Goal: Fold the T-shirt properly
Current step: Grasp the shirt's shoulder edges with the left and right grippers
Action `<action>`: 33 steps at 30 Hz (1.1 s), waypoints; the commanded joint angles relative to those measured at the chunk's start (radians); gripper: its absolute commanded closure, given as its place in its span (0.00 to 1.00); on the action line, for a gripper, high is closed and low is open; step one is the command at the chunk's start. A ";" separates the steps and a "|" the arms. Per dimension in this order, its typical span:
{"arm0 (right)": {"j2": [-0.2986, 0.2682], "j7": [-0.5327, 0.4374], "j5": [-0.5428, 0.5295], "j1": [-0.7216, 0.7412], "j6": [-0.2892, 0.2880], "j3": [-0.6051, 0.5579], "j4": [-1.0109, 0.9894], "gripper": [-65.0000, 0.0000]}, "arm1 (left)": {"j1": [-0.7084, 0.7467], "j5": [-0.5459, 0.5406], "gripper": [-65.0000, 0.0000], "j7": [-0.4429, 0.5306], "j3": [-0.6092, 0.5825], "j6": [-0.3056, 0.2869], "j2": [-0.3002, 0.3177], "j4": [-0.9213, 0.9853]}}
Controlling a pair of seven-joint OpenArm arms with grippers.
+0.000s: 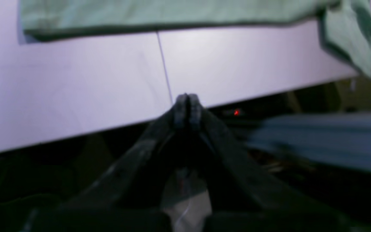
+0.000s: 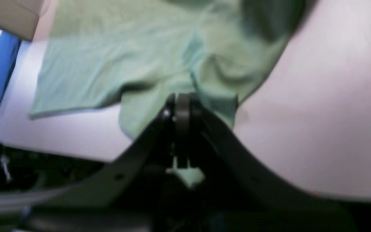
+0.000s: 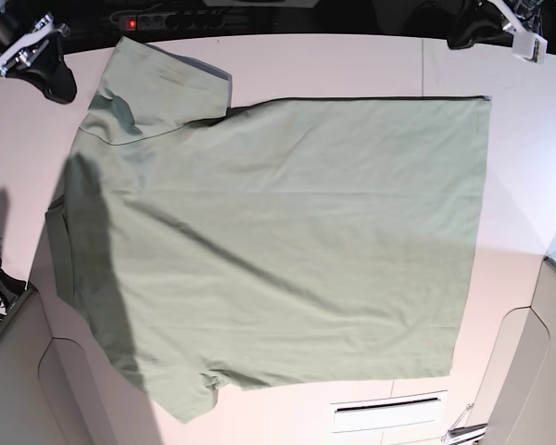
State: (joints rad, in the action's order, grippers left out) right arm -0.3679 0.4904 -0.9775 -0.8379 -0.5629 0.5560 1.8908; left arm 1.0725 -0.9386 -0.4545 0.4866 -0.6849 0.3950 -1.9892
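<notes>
T-shirt (image 3: 287,241) spread flat on surface (image 3: 352,60) for folding; right end effector (image 2: 182,100) clamped on nothing; left end effector (image 1: 188,101) clamped on nothing.

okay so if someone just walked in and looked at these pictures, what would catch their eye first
The big sage-green T-shirt spread flat across most of the white table, hem at base-view right. The right gripper looks shut beside a sleeve's edge, with a green scrap behind its tips; the left gripper, shut, hovers off the table's edge.
</notes>
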 commanded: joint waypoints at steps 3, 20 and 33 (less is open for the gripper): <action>0.039 -0.022 0.038 0.043 -0.010 0.010 0.013 1.00 | -0.036 -0.071 1.00 -0.055 0.011 -0.013 -0.016 -0.013; 0.144 -0.013 0.216 0.146 0.081 0.010 0.012 0.58 | -0.147 -0.097 0.58 -0.121 0.012 -0.013 -0.018 -0.013; 0.144 0.087 0.175 0.419 0.118 0.010 -0.340 0.51 | -0.161 -0.082 0.58 -0.138 0.012 -0.013 -0.018 -0.012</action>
State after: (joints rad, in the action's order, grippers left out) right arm -0.2131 0.5823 -0.8013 -0.4213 -0.4450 0.5591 1.5360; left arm 0.9009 -1.0069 -0.6060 0.4911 -0.6853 0.3683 -1.9888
